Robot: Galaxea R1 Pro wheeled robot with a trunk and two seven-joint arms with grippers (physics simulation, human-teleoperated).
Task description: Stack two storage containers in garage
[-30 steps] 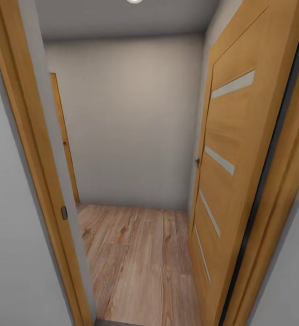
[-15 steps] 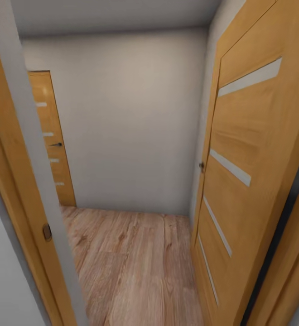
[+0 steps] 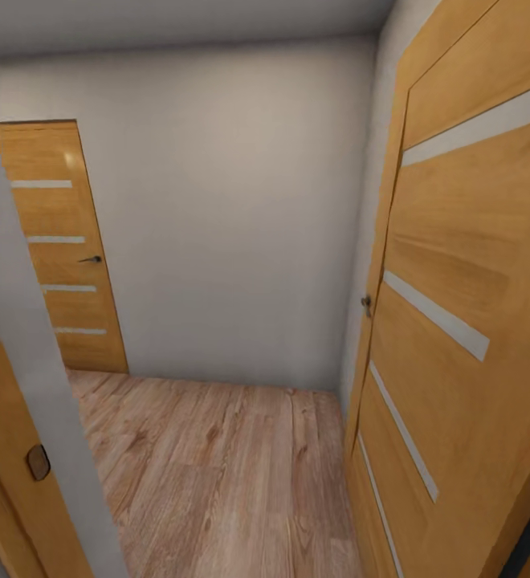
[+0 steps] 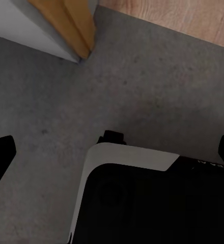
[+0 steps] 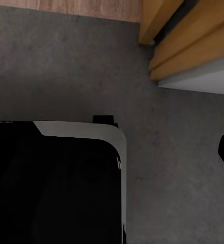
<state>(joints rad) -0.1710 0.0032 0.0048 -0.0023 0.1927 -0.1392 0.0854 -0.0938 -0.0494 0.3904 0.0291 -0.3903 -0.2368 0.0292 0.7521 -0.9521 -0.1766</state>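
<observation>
Oak-toned open door (image 3: 466,305), near right: swung wide with its handle at the far edge, leaving a passage for the robot.

Door frame (image 3: 16,449), near left: timber jamb with a latch plate, grey wall edge beside it; it sits very near the head camera, so the robot is judged to be inside the doorway.

Wood plank floor (image 3: 217,474): light boards running across a small hall beyond the threshold.

Closed door (image 3: 60,249), far left: same banded pattern, lever handle, set in a plain pale wall (image 3: 233,217).

Concrete floor (image 4: 51,117): dark grey, rough, under both wrist cameras, meeting the planks at the threshold; the robot's base (image 4: 142,203) stands on it, so the trunk is judged to be on the garage side.

Grippers: both arms hang pointing down at the floor beside the base, likely tucked for travel. Dark finger tips appear at the wrist views' edges; apart or together cannot be told.

Storage containers: absent from these pictures; none is carried.
</observation>
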